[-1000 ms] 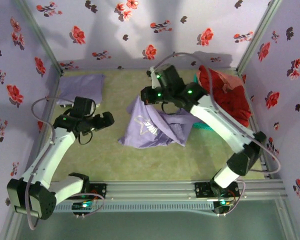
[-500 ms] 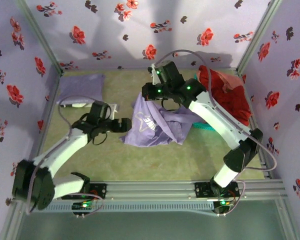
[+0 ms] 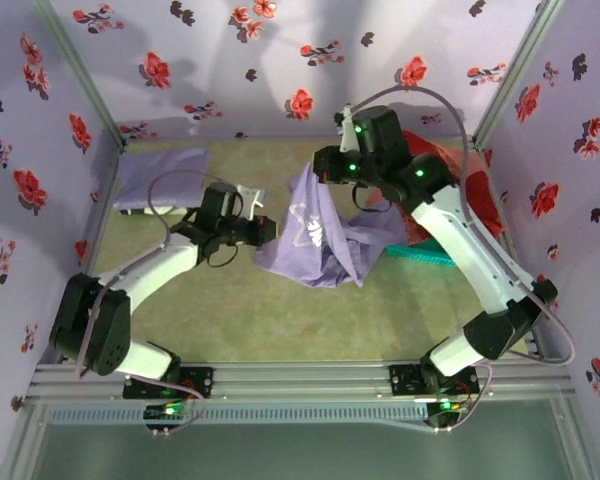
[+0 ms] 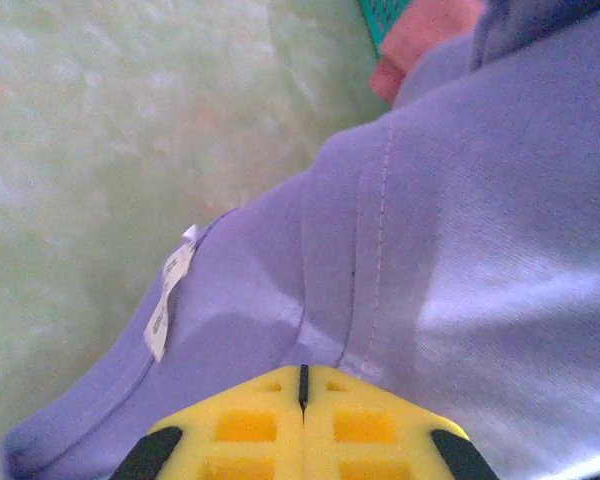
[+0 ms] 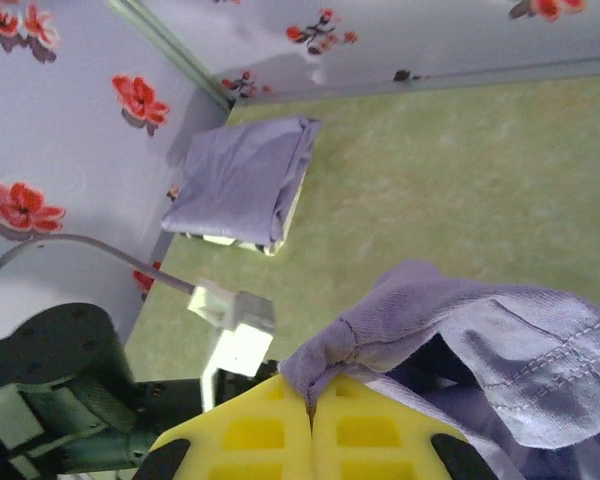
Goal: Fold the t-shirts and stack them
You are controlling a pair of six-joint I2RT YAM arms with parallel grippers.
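Left gripper (image 4: 302,385) has its 2 yellow fingers (image 4: 250,425) pressed together on the lavender t-shirt (image 4: 460,250), right by a seam. White tag (image 4: 168,300) sits left, green table (image 4: 100,130) beyond.

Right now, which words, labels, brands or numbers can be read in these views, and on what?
White print on the lavender t-shirt: too small and crumpled to read.
White tag sewn at that shirt's edge: blurred, unreadable.
No legible text elsewhere.
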